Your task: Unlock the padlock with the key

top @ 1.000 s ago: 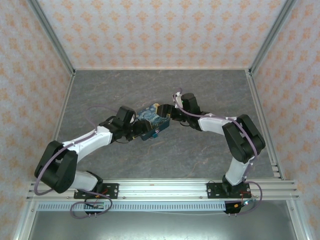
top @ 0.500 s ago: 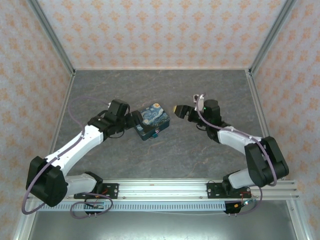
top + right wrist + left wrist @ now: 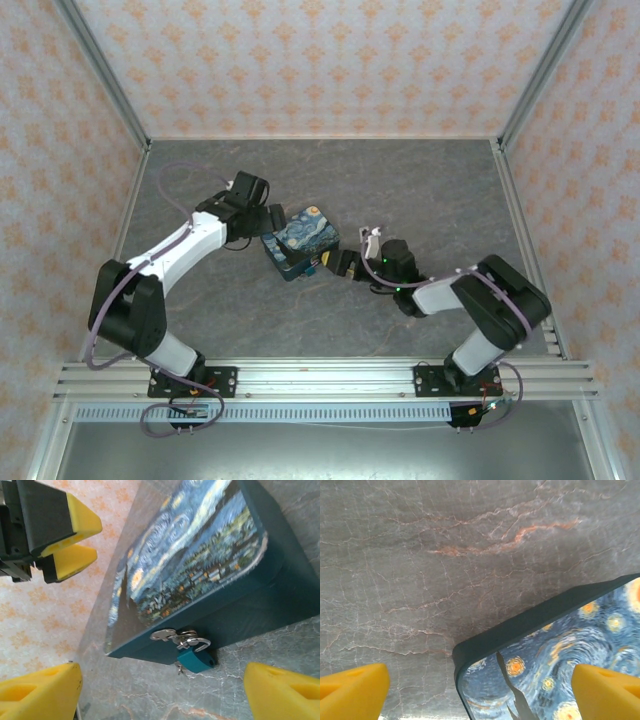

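The small teal padlock (image 3: 195, 659) hangs by its silver shackle (image 3: 199, 642) from the front wall of the dark-blue swirl-painted tin (image 3: 200, 545). A small silver piece that looks like the key (image 3: 179, 668) sticks out beneath it; I cannot tell whether the shackle is closed. My right gripper (image 3: 160, 695) is open, low on the table, with the padlock (image 3: 311, 264) just ahead between its yellow fingers (image 3: 40, 690). My left gripper (image 3: 480, 695) is open, straddling the tin's far-left corner (image 3: 470, 655) from above. From overhead the left gripper (image 3: 272, 218) and right gripper (image 3: 338, 263) flank the tin (image 3: 300, 238).
The tin stands mid-table on the grey marbled tabletop (image 3: 420, 190). Patterned walls and aluminium posts (image 3: 100, 75) close in the left, back and right sides. The arm bases sit on a rail (image 3: 320, 378) at the near edge.
The right arm swung from right of the tin down to its near side, facing the padlock. The left gripper moved to the tin's far-left corner and opened wider. The tin stayed as it was.
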Controlling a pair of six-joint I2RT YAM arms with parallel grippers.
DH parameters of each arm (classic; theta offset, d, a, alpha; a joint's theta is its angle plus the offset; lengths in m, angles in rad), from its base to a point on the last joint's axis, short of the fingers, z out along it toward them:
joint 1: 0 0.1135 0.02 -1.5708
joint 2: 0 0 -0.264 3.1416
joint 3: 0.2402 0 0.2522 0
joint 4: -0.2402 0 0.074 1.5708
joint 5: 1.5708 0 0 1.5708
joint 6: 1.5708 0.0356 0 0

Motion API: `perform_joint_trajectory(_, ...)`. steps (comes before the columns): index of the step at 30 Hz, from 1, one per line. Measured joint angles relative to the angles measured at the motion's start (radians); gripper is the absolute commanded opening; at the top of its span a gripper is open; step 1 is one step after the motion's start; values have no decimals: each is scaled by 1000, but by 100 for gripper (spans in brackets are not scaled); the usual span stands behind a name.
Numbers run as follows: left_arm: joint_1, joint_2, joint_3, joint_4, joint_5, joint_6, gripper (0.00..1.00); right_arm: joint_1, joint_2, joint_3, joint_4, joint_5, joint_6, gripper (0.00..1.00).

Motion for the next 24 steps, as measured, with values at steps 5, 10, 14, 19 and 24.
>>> perform_joint_trajectory(5,0,37,0,0,0,39,94,31,130,10,121,30,57,82)
perform_joint_trajectory(10,0,50,-11,7,0,47,94,58,194,39,181,46,89,82)
perform_joint_trajectory(14,0,56,-38,14,1,47,94,74,227,60,220,53,103,81)
perform_joint_trajectory(19,0,56,-50,38,1,47,94,79,270,80,249,56,113,80)
perform_joint_trajectory(24,0,58,-53,52,2,47,94,85,297,95,279,56,121,80)
